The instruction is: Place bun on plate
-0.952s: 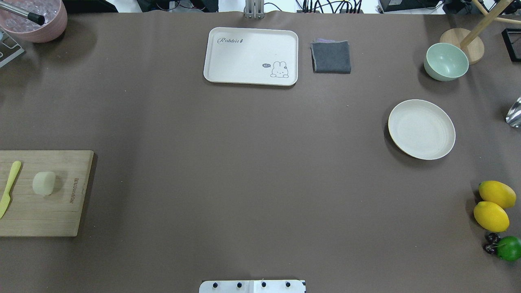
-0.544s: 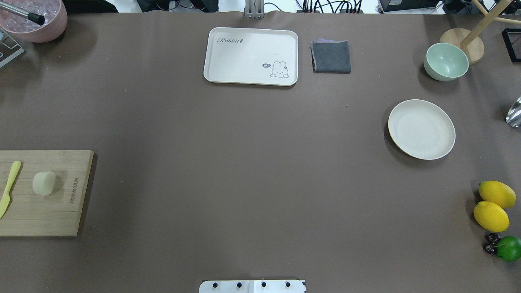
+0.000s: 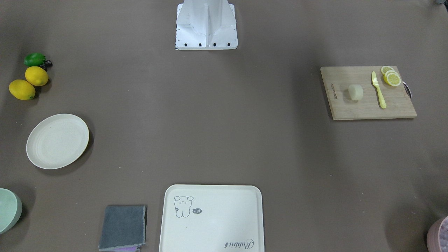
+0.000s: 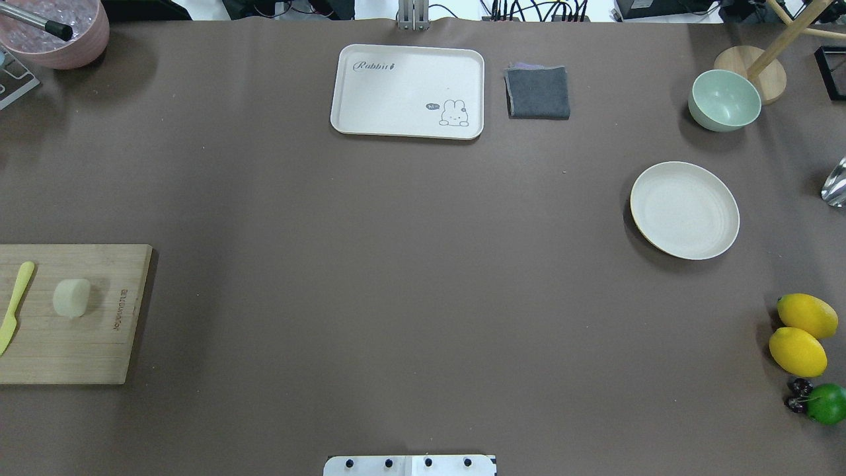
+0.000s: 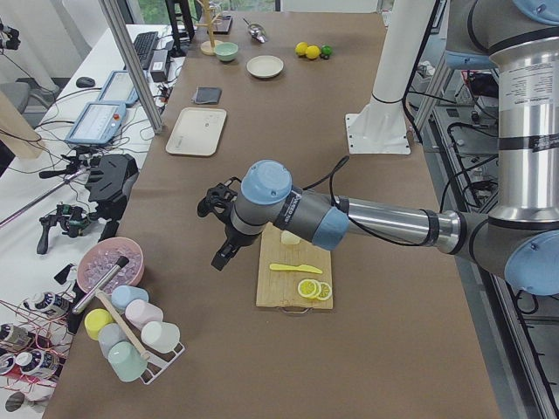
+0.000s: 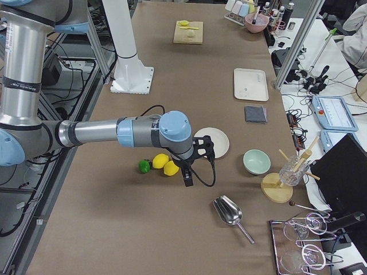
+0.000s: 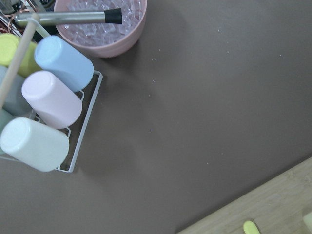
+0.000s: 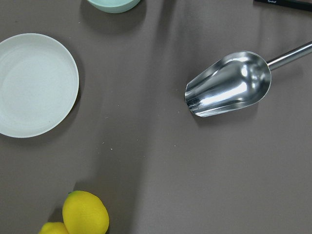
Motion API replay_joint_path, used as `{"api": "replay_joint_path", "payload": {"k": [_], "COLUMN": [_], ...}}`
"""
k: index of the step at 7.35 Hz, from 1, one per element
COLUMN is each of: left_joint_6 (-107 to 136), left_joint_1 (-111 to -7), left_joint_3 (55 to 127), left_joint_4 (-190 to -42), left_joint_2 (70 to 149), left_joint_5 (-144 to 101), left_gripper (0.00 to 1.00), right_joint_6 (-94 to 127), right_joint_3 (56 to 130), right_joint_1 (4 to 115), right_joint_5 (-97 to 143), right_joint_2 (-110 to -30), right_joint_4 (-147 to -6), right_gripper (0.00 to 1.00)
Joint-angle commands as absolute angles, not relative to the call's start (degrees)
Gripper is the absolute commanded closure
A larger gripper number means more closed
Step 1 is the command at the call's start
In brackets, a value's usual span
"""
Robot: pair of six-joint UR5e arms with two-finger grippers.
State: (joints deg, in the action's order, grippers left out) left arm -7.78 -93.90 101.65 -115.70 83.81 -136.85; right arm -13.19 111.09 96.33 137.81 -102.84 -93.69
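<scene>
The bun [image 4: 71, 297] [image 3: 356, 92], a pale rounded lump, lies on a wooden cutting board [image 4: 99, 344] at the table's left end. The round cream plate [image 4: 684, 210] [image 3: 57, 140] [image 8: 36, 85] sits bare on the right side, far from the bun. My left gripper [image 5: 220, 259] shows only in the exterior left view, hovering off the board's far side; whether it is open or shut I cannot tell. My right gripper [image 6: 186, 179] shows only in the exterior right view, above the table near the plate [image 6: 219, 142] and the lemons; its state I cannot tell either.
A yellow knife [image 4: 14, 307] and lemon slices [image 3: 391, 77] share the board. A cream tray [image 4: 406, 91], grey cloth [image 4: 537, 92] and green bowl [image 4: 724, 100] line the far edge. Lemons [image 4: 798, 350], a lime [image 4: 826, 403], a metal scoop [image 8: 229, 85], an ice bowl [image 7: 100, 22] and a cup rack [image 7: 48, 97] stand at the ends.
</scene>
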Motion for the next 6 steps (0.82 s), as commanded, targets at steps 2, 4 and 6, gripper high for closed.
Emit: {"api": "replay_joint_path", "payload": {"k": [2,4,6], "left_joint_6": [-5.1,-2.3,14.9], "left_joint_1": [-94.0,-94.0,-88.5], "left_joint_3": [97.5,95.3,98.4], "left_joint_4": [-120.1,-123.0,-122.9], "left_joint_2": [83.7,83.0,83.6], "left_joint_5": [-139.6,-145.2,-148.9], "left_gripper": [0.03,0.03,0.03], "right_joint_6": [-13.1,-6.7,6.3], "right_joint_3": [111.1,111.1,111.0], "right_joint_1": [96.2,95.3,90.6], "right_joint_5": [137.8,140.1,140.5], "right_joint_2": [-102.7,-102.7,-102.9], "right_joint_4": [-93.7,-91.2,-82.8], "right_gripper": [0.0,0.0,0.0]}}
